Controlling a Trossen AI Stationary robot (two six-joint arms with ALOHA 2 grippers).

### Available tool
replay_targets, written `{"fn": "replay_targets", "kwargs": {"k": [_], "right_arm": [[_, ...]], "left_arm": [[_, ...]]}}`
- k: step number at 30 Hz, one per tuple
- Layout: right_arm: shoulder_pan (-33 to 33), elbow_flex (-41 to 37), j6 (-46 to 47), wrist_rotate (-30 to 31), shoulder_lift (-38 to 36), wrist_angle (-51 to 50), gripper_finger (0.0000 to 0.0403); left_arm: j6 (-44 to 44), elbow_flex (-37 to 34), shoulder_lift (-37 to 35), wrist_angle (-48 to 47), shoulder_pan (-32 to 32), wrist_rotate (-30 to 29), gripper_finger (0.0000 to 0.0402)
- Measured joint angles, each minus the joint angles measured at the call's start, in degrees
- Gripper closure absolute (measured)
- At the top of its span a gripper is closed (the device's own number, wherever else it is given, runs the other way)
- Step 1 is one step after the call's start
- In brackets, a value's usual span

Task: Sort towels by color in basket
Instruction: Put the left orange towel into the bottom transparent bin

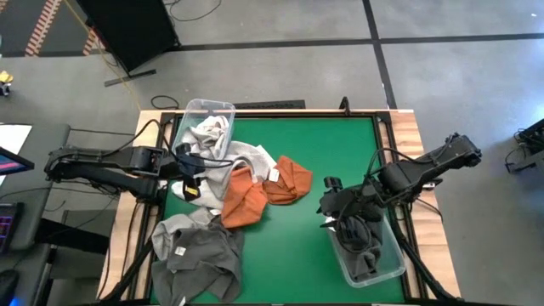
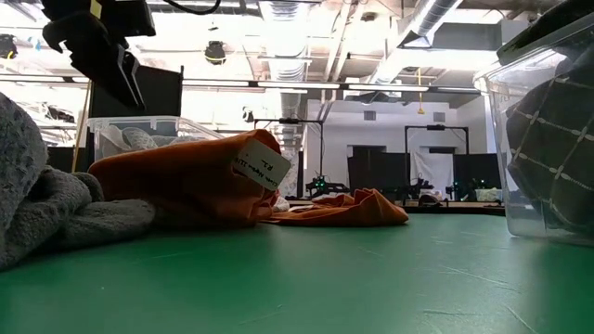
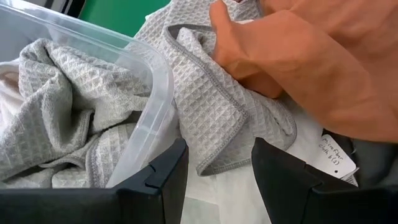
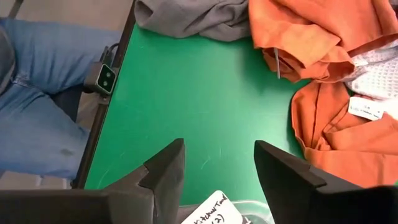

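Two rust orange towels [image 1: 255, 191] lie crumpled at the table's middle, one with a white label [image 2: 262, 164]. A pale grey waffle towel [image 3: 211, 106] lies just outside the left clear bin [image 1: 204, 115], which holds more pale grey cloth; white cloth [image 3: 230, 186] lies under it. Dark grey towels [image 1: 200, 255] are heaped at the near left. My left gripper [image 3: 219, 155] stands open just above the pale grey towel's hem, beside the bin's wall. My right gripper [image 4: 219, 155] hangs open over bare green table, by the right bin [image 1: 370, 251] that holds dark cloth.
A person in blue jeans [image 4: 37, 93] is beside the table's edge in the right wrist view, next to a small camera [image 4: 106, 78] mounted there. Bare green table [image 1: 297, 246] stretches between the orange towels and the right bin.
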Motion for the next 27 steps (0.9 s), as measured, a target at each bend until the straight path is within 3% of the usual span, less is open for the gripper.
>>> {"fn": "replay_targets", "kwargs": {"k": [27], "right_arm": [[-0.6,0.0,0.0,0.0,0.0,0.0,0.0182]], "left_arm": [[2.8,0.0,0.0,0.0,0.0,0.0,0.0234]]}}
